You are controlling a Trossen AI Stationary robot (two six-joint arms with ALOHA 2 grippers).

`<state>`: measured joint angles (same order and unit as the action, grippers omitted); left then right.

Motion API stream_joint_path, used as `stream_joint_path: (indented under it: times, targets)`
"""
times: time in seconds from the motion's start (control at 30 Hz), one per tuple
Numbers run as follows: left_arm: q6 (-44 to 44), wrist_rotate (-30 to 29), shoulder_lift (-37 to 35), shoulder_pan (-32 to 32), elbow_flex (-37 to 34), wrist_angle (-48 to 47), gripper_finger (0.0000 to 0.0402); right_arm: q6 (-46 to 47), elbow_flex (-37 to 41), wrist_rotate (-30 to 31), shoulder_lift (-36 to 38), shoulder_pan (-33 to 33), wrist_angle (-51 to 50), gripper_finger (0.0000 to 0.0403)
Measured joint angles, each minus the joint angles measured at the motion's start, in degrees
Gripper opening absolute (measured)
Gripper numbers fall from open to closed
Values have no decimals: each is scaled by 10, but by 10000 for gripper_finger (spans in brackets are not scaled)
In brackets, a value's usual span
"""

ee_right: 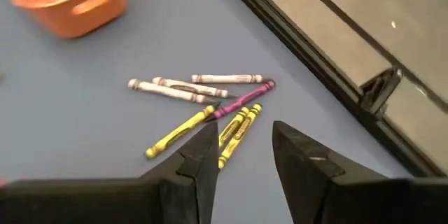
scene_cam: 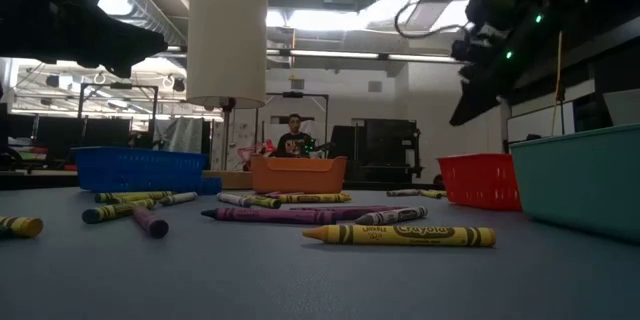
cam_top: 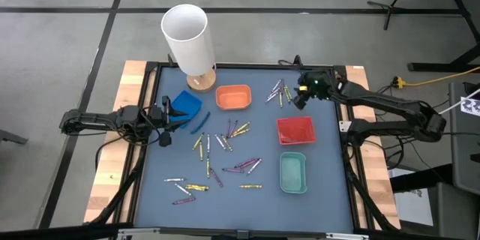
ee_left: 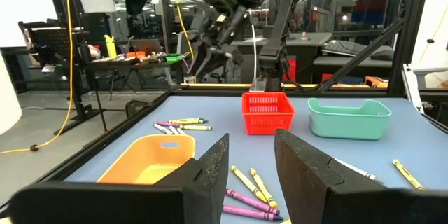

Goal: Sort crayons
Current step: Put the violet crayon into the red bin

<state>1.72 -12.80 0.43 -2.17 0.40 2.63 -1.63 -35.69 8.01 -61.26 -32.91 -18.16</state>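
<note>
We've got crayons (cam_top: 225,146) scattered mid-mat plus a small bunch by the far edge, right gripper (ee_right: 241,155) above that bunch, fingers apart, empty, left gripper (ee_left: 250,171) parted near the blue tray (cam_top: 184,106)

dark jointed arms with small green lights on the right wrist and blocky black fingers (ee_left: 210,175).

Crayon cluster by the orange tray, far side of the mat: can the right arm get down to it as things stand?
Probably yes. The right gripper hangs just above that crayon cluster, fingers open, with nothing between them. The orange tray sits off to one side, clear of the path.
</note>
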Motion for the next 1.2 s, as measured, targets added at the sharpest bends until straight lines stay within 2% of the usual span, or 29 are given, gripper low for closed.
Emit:
stream_joint_path:
  times: [0.17,0.5,0.93,1.2]
  targets:
    - [0,0,0,0,0,0,102,19,17,0,-46,-24,50,133]
    - [0,0,0,0,0,0,102,20,18,5,-174,-24,132,133]
    - [0,-6,0,0,0,1,102,71,17,9,-268,-44,311,133]
    - [0,-33,0,0,0,4,102,103,-4,0,-310,-70,316,133]
